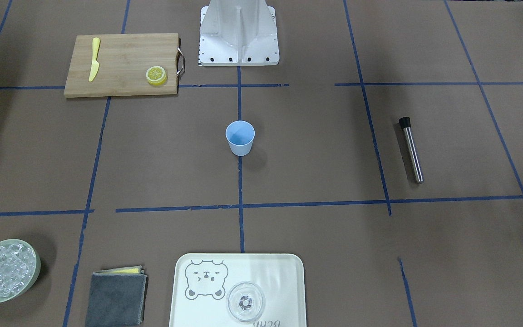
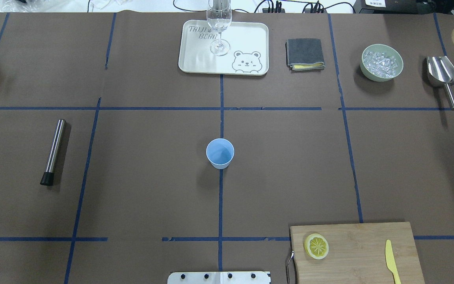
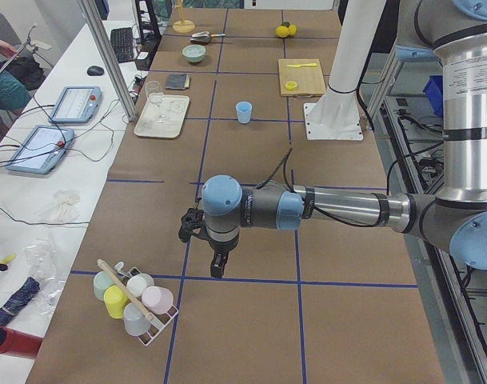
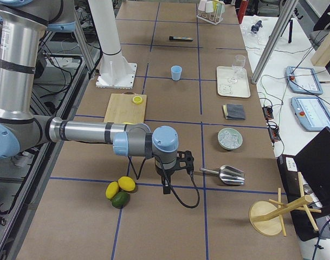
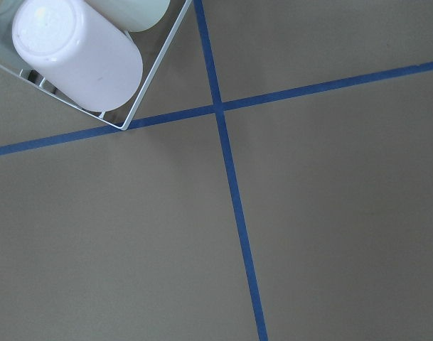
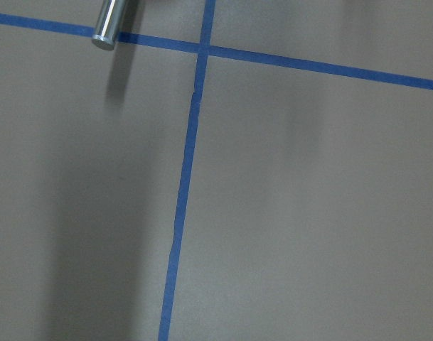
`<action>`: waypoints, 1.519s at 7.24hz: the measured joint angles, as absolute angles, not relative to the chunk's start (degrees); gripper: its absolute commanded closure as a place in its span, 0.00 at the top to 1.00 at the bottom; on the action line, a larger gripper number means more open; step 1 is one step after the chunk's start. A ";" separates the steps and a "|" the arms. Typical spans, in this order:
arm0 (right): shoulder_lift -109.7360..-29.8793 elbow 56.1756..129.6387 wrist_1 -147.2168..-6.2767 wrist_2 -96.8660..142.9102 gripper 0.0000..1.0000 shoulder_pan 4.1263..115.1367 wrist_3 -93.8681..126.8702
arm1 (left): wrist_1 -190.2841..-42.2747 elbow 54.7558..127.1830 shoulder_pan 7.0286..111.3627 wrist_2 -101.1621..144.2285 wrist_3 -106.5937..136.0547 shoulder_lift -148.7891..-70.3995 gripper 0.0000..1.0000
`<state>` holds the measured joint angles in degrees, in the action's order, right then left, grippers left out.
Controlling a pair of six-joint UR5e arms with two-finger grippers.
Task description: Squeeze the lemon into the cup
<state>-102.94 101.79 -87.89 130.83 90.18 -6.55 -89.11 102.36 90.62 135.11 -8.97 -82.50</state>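
Observation:
A yellow lemon slice lies on the wooden cutting board at the near right of the overhead view; it also shows in the front view. The light-blue cup stands upright at the table's middle, and in the front view it looks empty. My left gripper shows only in the exterior left view, far from the cup beside a cup rack; I cannot tell its state. My right gripper shows only in the exterior right view, past the board; I cannot tell its state.
A yellow knife lies on the board. A clear glass stands on the bear tray. A grey cloth, an ice bowl, a metal scoop and a steel rod lie around. A cup rack and whole fruits are near the grippers.

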 measured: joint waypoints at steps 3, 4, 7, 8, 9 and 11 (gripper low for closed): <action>-102.92 101.41 -87.74 130.78 1.00 90.17 -6.61 | -89.18 102.82 90.69 135.19 -9.35 -82.27 1.00; -102.92 101.59 -87.65 130.81 1.00 90.18 -6.58 | -89.28 103.01 90.66 135.22 -9.49 -82.30 1.00; -102.39 103.84 -87.47 131.74 1.00 90.00 -6.19 | -95.19 103.28 90.39 134.82 -10.20 -82.65 1.00; -101.87 105.12 -87.38 132.18 1.00 89.69 -5.95 | -99.11 103.05 90.39 134.81 -10.40 -82.60 1.00; -101.01 105.77 -86.94 132.52 1.00 89.31 -5.84 | -101.77 102.88 90.39 134.82 -10.57 -82.46 1.00; -100.39 105.98 -86.01 133.66 1.00 88.90 -5.13 | -103.46 101.60 90.36 134.63 -10.30 -82.82 1.00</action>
